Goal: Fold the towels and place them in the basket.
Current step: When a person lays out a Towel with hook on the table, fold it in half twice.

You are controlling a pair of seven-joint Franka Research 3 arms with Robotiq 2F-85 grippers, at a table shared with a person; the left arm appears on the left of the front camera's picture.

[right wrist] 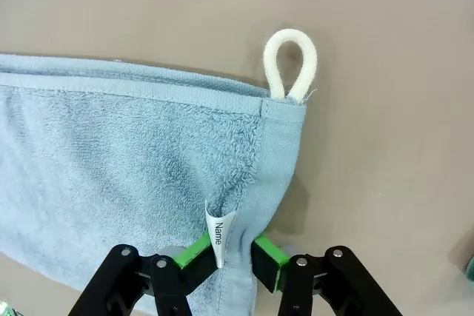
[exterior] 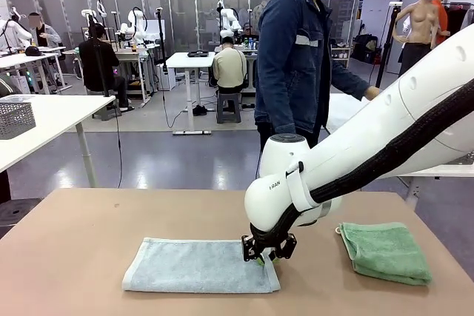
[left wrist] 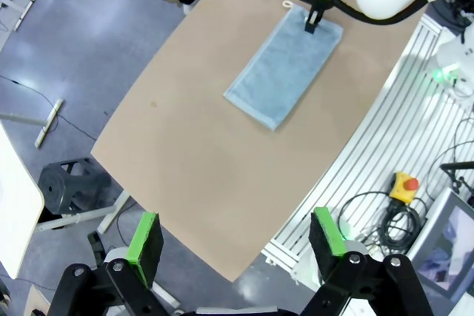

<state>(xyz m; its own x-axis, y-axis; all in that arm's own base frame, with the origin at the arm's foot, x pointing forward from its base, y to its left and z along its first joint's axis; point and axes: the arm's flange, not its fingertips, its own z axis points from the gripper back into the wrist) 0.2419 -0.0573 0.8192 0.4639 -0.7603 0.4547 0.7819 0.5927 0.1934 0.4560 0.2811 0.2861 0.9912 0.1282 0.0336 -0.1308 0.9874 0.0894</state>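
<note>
The pale grey-blue towel (exterior: 192, 264) lies flat and folded lengthwise on the brown table. My right gripper (exterior: 265, 255) is down at its right end. In the right wrist view this gripper (right wrist: 233, 257) is shut on the towel's edge (right wrist: 133, 146), pinching the cloth beside the white tag (right wrist: 218, 238), below the white hanging loop (right wrist: 290, 61). The mint green towel (exterior: 385, 251) rests folded at the table's right. My left gripper (left wrist: 237, 238) hangs open high above the table's near edge, holding nothing. The grey mesh basket (exterior: 15, 116) stands on a white side table at far left.
A person in a denim jacket (exterior: 296, 57) stands at the far side, behind my right arm (exterior: 355, 160). The brown table (exterior: 89, 234) has bare room at left and front. A yellow stop button (left wrist: 404, 185) and cables lie beside the table frame.
</note>
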